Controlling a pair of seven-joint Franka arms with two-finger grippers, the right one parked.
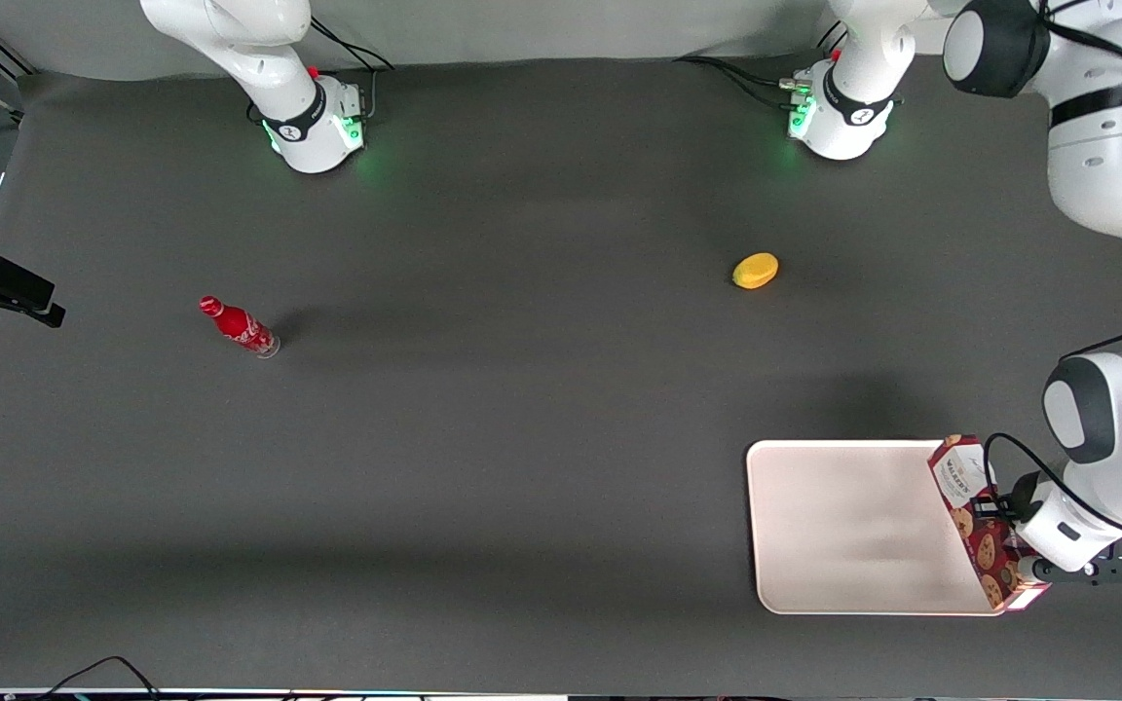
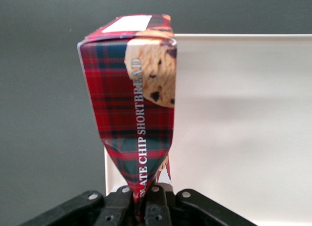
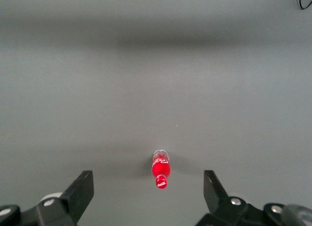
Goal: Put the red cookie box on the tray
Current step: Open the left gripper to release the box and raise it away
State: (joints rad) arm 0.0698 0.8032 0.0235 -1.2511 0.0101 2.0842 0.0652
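The red cookie box [image 1: 982, 531] is a long tartan-red carton printed with chocolate-chip cookies, with a white label panel at the end farther from the front camera. It lies along the edge of the cream-white tray [image 1: 843, 526] that faces the working arm's end of the table. My gripper [image 1: 993, 510] is beside that edge, shut on the box. In the left wrist view the fingers [image 2: 158, 206] pinch the box [image 2: 131, 99] so that its near side is squashed into a wedge. The tray [image 2: 243, 128] spreads beside and under the box.
A small red soda bottle [image 1: 240, 327] lies on its side toward the parked arm's end of the table and also shows in the right wrist view [image 3: 161, 170]. A yellow lemon-like object [image 1: 755, 271] lies farther from the front camera than the tray.
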